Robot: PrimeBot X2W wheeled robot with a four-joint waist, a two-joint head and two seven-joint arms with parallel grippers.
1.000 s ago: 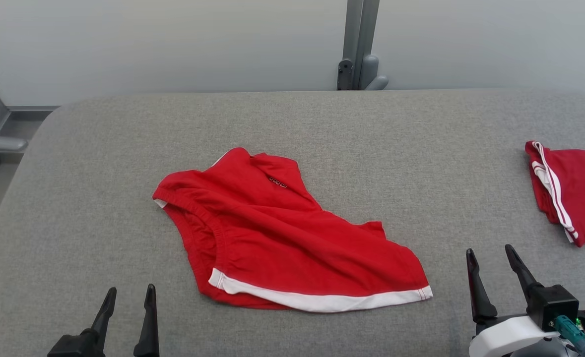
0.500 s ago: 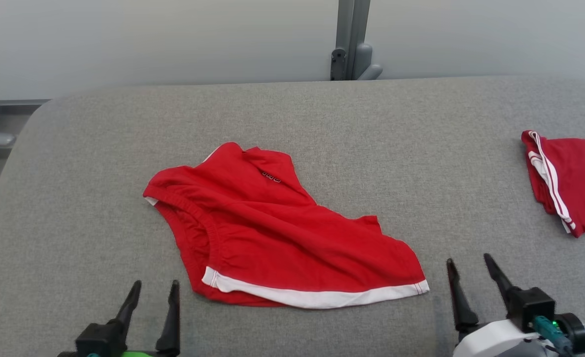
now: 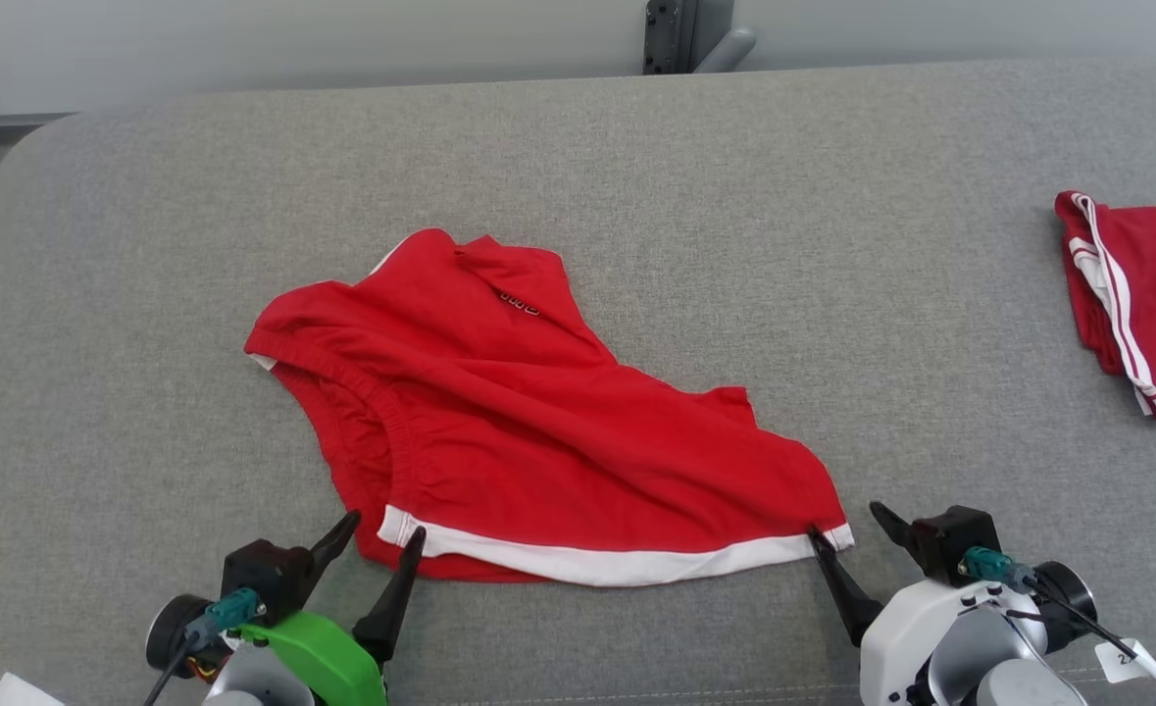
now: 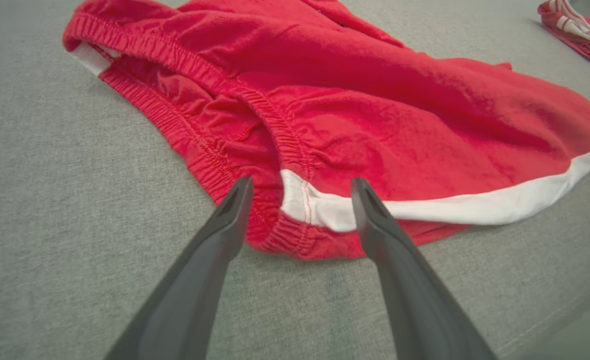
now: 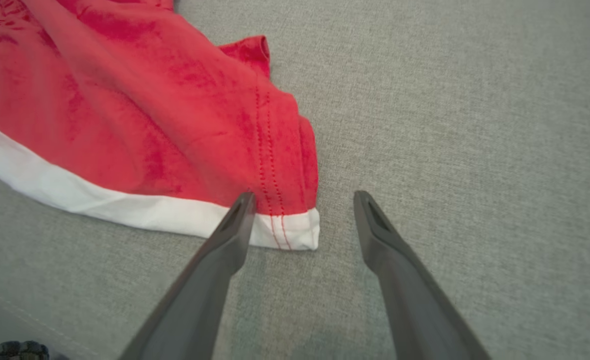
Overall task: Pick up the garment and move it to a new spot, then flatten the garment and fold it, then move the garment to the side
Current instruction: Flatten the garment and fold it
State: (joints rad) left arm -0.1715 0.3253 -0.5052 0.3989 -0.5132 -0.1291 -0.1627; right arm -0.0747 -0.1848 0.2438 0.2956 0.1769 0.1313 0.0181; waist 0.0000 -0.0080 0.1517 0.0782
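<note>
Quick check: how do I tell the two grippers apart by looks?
Both have two long, tapered dark fingers on a black block with a teal connector. The left gripper has a green wrist shell; the right gripper has a white wrist shell and a small white tag.

lit brightly and evenly from above, soft and diffuse. shadowed only faintly: thin and dark under the hem of the red shorts, gentle in their folds. sharp in the head view, down to the weave of the grey surface. stretched and bowed toward the edges in both wrist views. slightly blurred along the near fingers of the left claw and right claw, and on the folded red garment in the left wrist view's far corner.
</note>
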